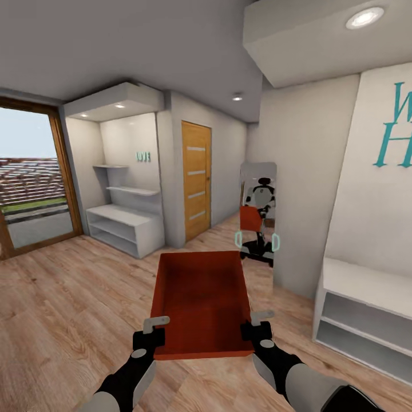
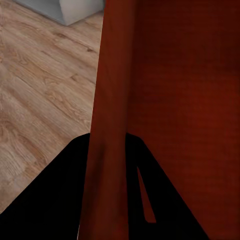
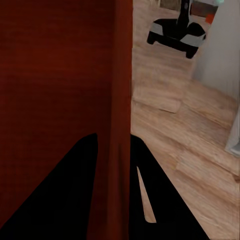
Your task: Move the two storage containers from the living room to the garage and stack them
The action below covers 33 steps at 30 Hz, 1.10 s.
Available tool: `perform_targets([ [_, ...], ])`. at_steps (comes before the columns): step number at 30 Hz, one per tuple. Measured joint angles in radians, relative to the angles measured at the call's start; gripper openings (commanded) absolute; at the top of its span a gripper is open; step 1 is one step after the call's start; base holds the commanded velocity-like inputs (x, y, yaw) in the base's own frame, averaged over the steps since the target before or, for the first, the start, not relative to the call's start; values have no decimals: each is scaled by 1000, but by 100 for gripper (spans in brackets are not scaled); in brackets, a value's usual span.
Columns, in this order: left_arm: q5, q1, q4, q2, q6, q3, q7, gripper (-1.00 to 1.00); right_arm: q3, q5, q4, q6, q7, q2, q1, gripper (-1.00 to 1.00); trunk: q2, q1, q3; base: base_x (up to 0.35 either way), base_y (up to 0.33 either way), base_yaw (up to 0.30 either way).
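Head camera first: I have one storage container [image 1: 201, 303] carried out in front of me over the light wood-plank flooring [image 1: 63, 303], its open top up and its long axis running straight away from me. My left gripper [image 1: 152, 336] pinches the near left corner of its wall and my right gripper [image 1: 256, 327] pinches the near right corner, so the box sits squarely between both arms, neither nearer than the other. Ahead stands a wooden door [image 1: 196, 180] in the pale wall, with white shelving [image 1: 123, 223] to its left and a tall mirror [image 1: 258, 220] to its right reflecting me and the box. At the far left is a wood-framed glass door [image 1: 34, 177], and a white bench unit [image 1: 366, 312] is on my right. Left wrist camera: the container wall [image 2: 112, 125] runs up between the two dark fingers [image 2: 55, 200], which are closed onto it, one inside and one outside, with floor planks beside. Right wrist camera: the same picture mirrored, the wall [image 3: 120, 100] clamped between the fingers [image 3: 165, 205], the mirror's reflection beyond. I judge this as transit: the box goes where the base goes, so what matters is keeping its far end clear of the walls and shelving as the base turns left.
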Motion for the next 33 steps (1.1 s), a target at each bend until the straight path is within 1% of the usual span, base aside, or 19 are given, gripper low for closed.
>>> perform_targets([
  [29,0,0,0,0,-1,0,0,-100,1,0,0,-1,0,0,0,-100,0,0,0,323,0,273],
  [33,0,0,0,0,-1,0,0,-100,1,0,-1,0,-1,0,0,-100,0,0,0,322,0,154],
])
